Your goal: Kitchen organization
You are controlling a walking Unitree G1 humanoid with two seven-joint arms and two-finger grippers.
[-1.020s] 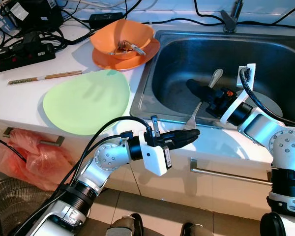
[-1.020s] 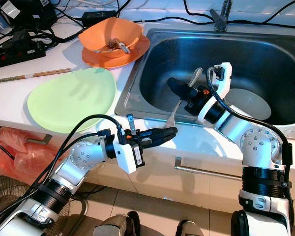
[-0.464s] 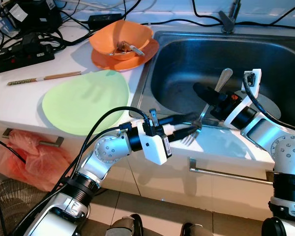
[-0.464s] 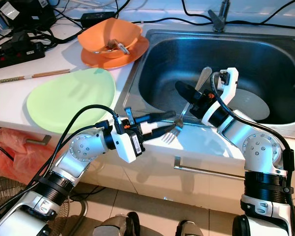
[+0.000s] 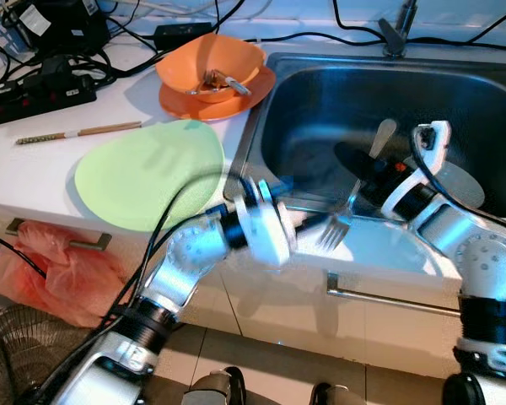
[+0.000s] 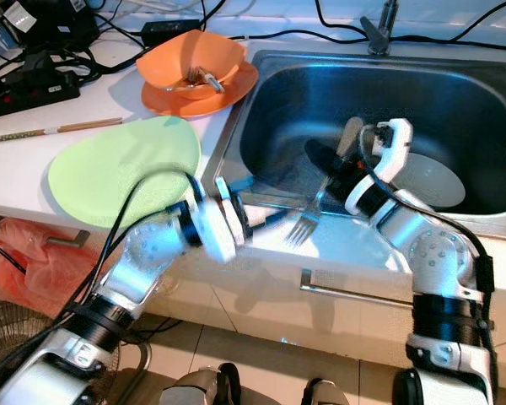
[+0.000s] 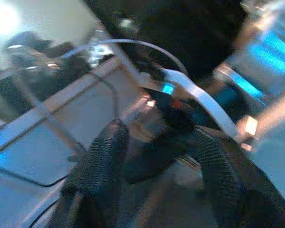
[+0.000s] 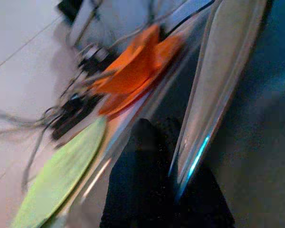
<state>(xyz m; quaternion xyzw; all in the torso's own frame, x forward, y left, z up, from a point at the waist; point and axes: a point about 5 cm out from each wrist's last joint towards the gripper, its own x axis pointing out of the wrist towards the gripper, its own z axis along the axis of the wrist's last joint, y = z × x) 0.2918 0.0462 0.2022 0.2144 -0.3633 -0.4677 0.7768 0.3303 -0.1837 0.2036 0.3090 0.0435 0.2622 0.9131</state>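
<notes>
My right gripper point(image 5: 360, 164) is shut on a silver fork point(image 5: 347, 202) above the sink's point(image 5: 255, 143) front part. The fork is tilted, its handle pointing up and back and its tines point(image 6: 299, 228) hanging over the front rim. In the right wrist view the fork's handle point(image 8: 218, 71) runs beside a black finger point(image 8: 152, 180). My left gripper point(image 5: 304, 224), blurred by motion, sits at the counter's front edge just left of the tines. Its fingers point(image 7: 97, 161) stand apart in the left wrist view, with nothing held.
A light green plate point(image 5: 148, 173) lies on the white counter left of the sink. Behind it an orange bowl point(image 5: 211, 63) with utensils sits on an orange plate point(image 5: 253, 89). Chopsticks point(image 5: 76, 132), a power strip point(image 5: 34, 89), a white plate point(image 6: 430, 177) in the sink, a faucet point(image 5: 395, 25).
The right gripper has dipped slightly, still holding the fork with its tines over the sink's front rim. The left gripper has opened and risen and is now blurred, drawing slightly left.
</notes>
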